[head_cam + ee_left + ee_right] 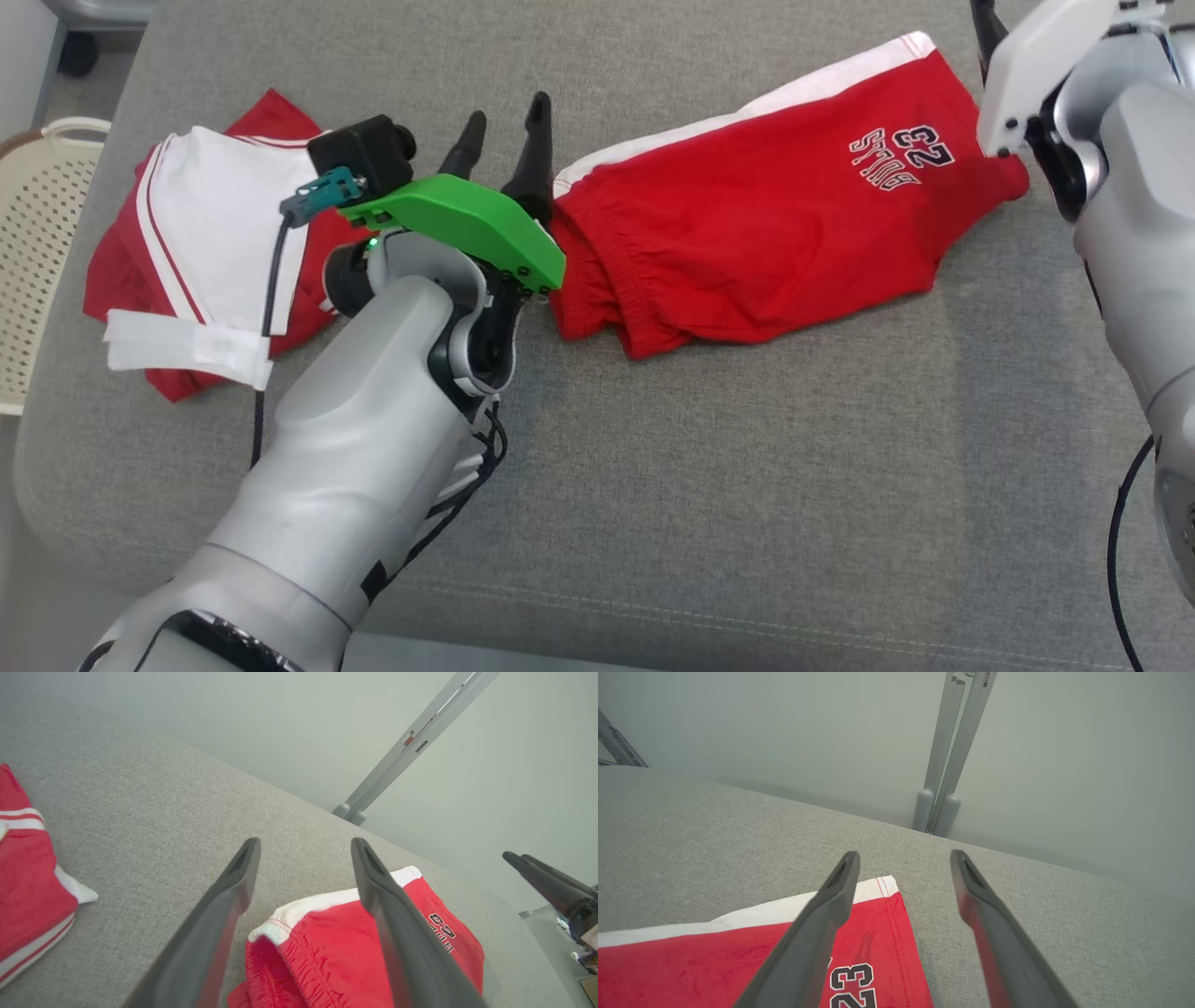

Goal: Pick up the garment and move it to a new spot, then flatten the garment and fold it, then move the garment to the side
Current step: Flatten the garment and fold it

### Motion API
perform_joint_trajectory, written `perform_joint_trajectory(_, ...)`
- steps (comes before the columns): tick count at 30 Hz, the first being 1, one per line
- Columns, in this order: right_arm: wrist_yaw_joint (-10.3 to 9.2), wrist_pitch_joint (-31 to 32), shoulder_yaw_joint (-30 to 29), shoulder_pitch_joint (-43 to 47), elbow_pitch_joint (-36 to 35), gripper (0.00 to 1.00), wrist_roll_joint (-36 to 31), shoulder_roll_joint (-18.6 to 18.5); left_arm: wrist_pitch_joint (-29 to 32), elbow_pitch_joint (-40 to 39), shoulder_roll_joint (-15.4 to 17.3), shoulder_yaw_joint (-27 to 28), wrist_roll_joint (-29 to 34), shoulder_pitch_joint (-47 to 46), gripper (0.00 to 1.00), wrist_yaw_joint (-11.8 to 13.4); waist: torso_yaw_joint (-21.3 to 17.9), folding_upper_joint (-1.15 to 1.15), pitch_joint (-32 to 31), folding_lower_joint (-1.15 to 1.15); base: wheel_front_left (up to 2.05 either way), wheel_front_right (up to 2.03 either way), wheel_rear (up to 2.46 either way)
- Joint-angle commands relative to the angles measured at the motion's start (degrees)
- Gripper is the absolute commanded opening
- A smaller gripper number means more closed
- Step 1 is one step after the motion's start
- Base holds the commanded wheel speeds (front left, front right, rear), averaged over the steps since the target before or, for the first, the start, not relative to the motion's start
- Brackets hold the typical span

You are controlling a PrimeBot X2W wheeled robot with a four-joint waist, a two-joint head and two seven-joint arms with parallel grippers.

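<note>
Head view: left gripper (508, 108) and right gripper (904, 856) stand released beside the seemingly folded red shorts (775, 215); next, regrasp, shift aside.

Matt cloth shorts (775, 215) (woven cushion (747, 485))

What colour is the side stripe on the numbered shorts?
White stripe on red shorts; best in head view.
</note>
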Motion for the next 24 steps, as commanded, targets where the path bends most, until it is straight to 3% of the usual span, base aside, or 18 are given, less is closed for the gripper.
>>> perform_joint_trajectory(1, -0.07, -0.7, -0.5, 1.9, 0.6, 1.0, 0.0, -0.4, -0.4, -0.2, 0.2, 1.4, 1.7, 0.9, 1.0, 0.1, -0.5, 0.0, -2.5, -0.01, 0.0, 0.0, 0.0)
perform_joint_trajectory(2, -0.07, -2.3, -2.4, 3.3, 1.1, 1.0, -0.2, 0.1, -0.4, -2.8, 1.0, 6.7, 5.4, 3.1, 1.0, 0.7, -0.6, 0.0, -4.2, -0.01, 0.0, 0.0, 0.0)
perform_joint_trajectory(4, -0.07, -3.2, -3.5, 5.0, 1.6, 1.0, -0.6, 0.2, -0.4, -6.8, 1.1, 11.8, 10.9, 7.0, 1.0, 1.2, -0.7, 0.0, -5.5, -0.01, 0.0, 0.0, 0.0)
perform_joint_trajectory(9, -0.07, -3.4, -6.4, 9.8, 2.4, 1.0, -1.1, 0.0, -0.3, -18.3, 1.1, 21.3, 25.0, 18.8, 1.0, 1.1, -0.5, 0.0, -8.6, -0.01, 0.0, 0.0, 0.0)
perform_joint_trajectory(17, -0.07, -1.0, -10.8, 15.8, 2.8, 1.0, -3.6, -2.1, -0.3, -30.2, 2.5, 24.4, 43.2, 35.5, 1.0, -0.8, 1.8, 0.0, -10.3, -0.01, 0.0, 0.0, 0.0)
perform_joint_trajectory(24, -0.07, 1.6, -16.5, 19.4, 2.9, 1.0, -6.9, -4.1, -0.4, -34.0, 3.1, 23.6, 47.9, 43.5, 1.0, -3.0, 4.3, 0.0, -9.8, -0.01, 0.0, 0.0, 0.0)
